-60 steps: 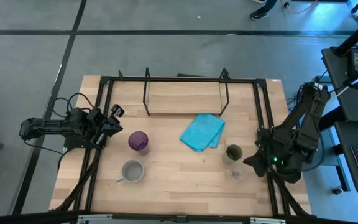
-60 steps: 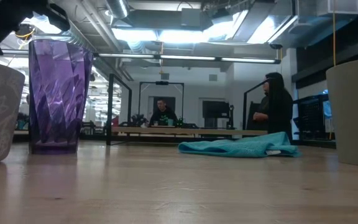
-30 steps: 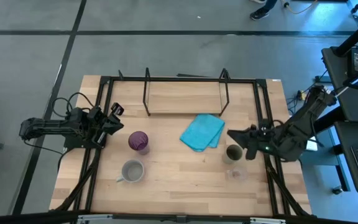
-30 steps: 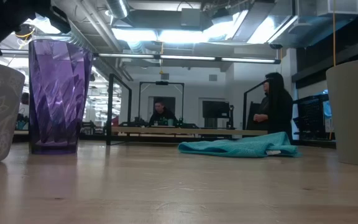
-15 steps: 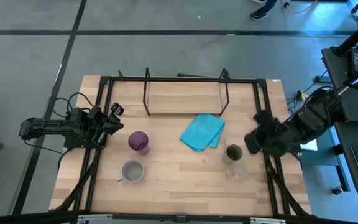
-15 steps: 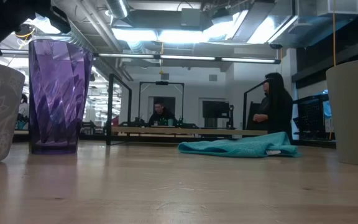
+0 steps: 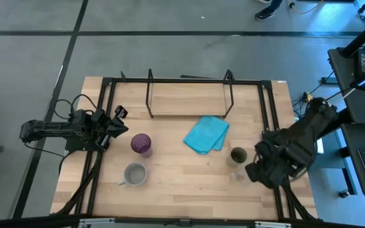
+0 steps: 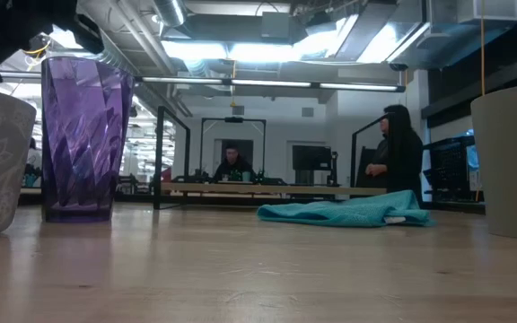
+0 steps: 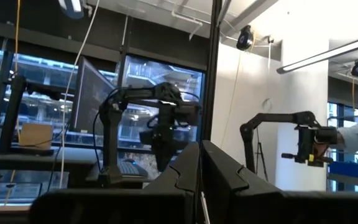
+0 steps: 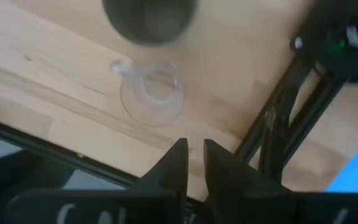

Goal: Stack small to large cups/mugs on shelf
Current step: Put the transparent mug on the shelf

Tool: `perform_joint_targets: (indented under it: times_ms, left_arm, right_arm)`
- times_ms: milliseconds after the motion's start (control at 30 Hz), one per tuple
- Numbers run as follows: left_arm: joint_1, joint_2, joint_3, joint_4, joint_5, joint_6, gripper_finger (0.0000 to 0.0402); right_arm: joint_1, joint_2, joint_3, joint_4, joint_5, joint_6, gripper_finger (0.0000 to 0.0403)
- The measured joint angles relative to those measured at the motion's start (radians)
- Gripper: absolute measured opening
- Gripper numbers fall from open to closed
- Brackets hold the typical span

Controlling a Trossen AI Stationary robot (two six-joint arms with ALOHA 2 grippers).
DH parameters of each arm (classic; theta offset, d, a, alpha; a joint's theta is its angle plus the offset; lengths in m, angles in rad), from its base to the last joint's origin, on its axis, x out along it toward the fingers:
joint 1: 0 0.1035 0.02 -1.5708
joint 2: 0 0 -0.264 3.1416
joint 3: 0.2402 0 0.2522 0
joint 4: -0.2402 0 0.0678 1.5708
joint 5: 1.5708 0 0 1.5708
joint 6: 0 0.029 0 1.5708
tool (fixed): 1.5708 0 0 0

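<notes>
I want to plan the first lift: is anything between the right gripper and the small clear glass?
Nothing visible. The right gripper hangs above the small clear glass, with only bare wooden table between; the olive-green cup sits beyond the glass.

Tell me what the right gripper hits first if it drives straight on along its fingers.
Probably the small clear glass: the right gripper points down at it, the olive-green cup lying just beyond. Depth is unclear.

Colours and patterns. Bench (image 7: 182,190): pale wood with fine grain, edged by a black frame (image 7: 268,120). Shelf (image 7: 189,95): thin black wire over light wood. Tumbler (image 8: 83,135): translucent purple with faceted diagonal ridges. Mug (image 7: 134,174): grey, with a faint leaf pattern on its side. Cup (image 7: 237,156): olive green. Glass (image 10: 151,96): clear. Cloth (image 7: 206,133): turquoise. Arms and fingers (image 10: 173,163): dark, near black.
</notes>
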Motion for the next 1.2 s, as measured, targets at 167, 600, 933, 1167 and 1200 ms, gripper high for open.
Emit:
perform_joint_targets:
  times_ms: [167, 600, 933, 1167, 1200]
  left_arm:
    - [0.000, 0.000, 0.000, -0.004, 0.001, 0.000, 0.0011]
    - [0.000, 0.000, 0.000, -0.050, 0.048, -0.008, 0.0011]
    - [0.000, 0.000, 0.000, -0.050, 0.050, -0.009, 0.0012]
    - [0.000, 0.000, 0.000, -0.053, 0.050, -0.010, 0.0011]
    - [0.000, 0.000, 0.000, -0.053, 0.050, -0.011, 0.0011]
  right_arm:
    - [0.068, 0.064, -0.001, 0.041, 0.045, 0.181, 0.0058]
    - [0.035, 0.251, -0.001, 0.114, -0.115, 0.249, 0.0184]
    - [0.029, 0.347, -0.001, 0.264, -0.007, 0.225, 0.0189]
    - [0.026, 0.391, -0.001, 0.266, 0.024, 0.127, 0.0183]
    - [0.025, 0.395, -0.001, 0.266, 0.034, 0.107, 0.0179]
